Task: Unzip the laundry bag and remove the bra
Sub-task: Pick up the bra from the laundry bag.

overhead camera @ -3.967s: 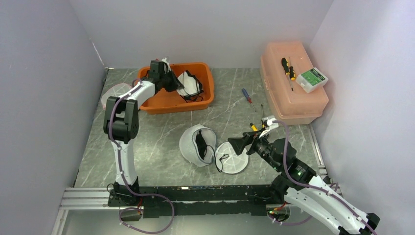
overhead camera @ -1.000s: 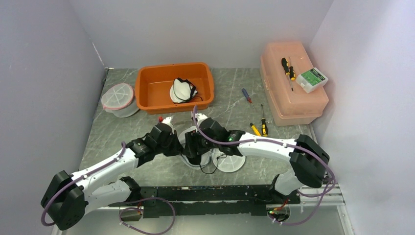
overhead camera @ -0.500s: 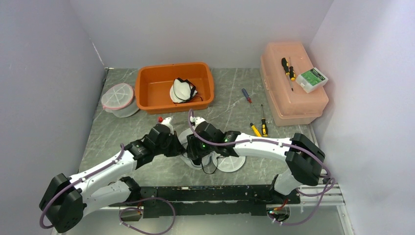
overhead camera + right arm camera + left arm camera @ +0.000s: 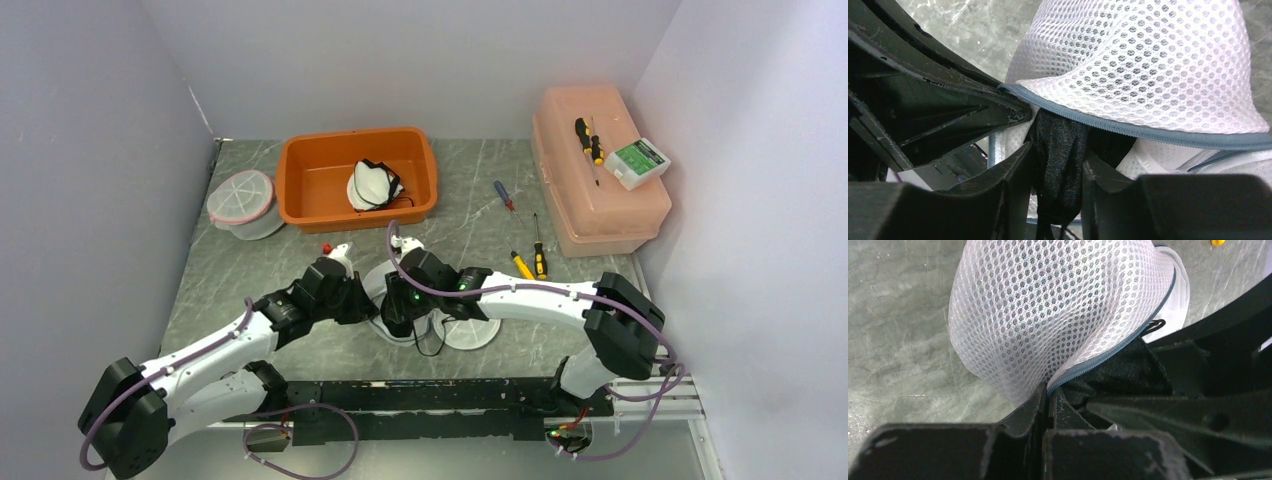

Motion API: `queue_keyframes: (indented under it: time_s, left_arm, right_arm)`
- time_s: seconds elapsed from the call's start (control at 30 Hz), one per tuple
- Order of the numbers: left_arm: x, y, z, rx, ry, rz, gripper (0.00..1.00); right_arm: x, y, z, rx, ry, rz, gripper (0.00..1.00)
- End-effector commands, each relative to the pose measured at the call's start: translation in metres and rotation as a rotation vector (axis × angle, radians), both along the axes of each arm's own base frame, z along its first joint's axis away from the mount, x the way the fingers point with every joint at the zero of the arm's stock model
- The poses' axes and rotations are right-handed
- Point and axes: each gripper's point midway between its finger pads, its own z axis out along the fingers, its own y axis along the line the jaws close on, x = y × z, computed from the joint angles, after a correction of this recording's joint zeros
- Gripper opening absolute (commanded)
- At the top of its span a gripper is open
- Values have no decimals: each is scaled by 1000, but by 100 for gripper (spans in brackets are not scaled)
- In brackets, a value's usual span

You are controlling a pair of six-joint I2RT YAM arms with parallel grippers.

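Note:
The white mesh laundry bag lies unzipped mid-table, its grey zipper edge lifted. My left gripper is shut on the bag's rim right at the zipper. The black bra hangs out of the opening, and my right gripper is closing on a fold of it, the fabric filling the gap between both fingers. In the top view both grippers meet over the bag and hide most of it. The bag's round flap lies to the right.
An orange bin at the back holds a white cupped garment. A second round mesh bag stands left of it. Screwdrivers lie to the right, near a pink lidded box.
Over the last second my right gripper's jaws have narrowed onto the black fabric. Both arms have hardly shifted. Four seconds ago the left arm was at the orange bin.

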Motion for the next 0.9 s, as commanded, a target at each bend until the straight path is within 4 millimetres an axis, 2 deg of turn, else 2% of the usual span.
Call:
queue_keyframes:
  time_s: [0.0, 0.1, 0.2, 0.23, 0.37, 0.5, 0.7, 0.87]
  left_arm:
    - [-2, -4, 8, -37, -12, -9, 3]
    - [-1, -4, 11, -40, -19, -7, 3]
    - [0, -4, 14, -38, -23, -7, 3]
    - [1, -4, 14, -37, -25, -6, 3]
    - [3, -4, 20, -34, -32, -1, 3]
    - [9, -4, 30, -31, -68, 5, 3]
    - [20, -7, 33, -9, -88, 7, 3]
    - [29, -19, 38, -24, -104, -11, 3]
  right_arm:
    - [3, 4, 12, 39, -28, -4, 35]
    - [2, 2, 12, 32, -29, 6, 23]
    - [-2, 2, 21, 52, -31, 44, 2]
    - [-4, 2, 25, 66, -31, 60, 0]
    - [-13, -2, 48, 135, -32, 139, 0]
    - [-17, -16, 74, 211, -29, 187, 0]
    - [-28, -37, 109, 317, -11, 280, 0]
    - [-27, -53, 151, 419, -60, 295, 0]
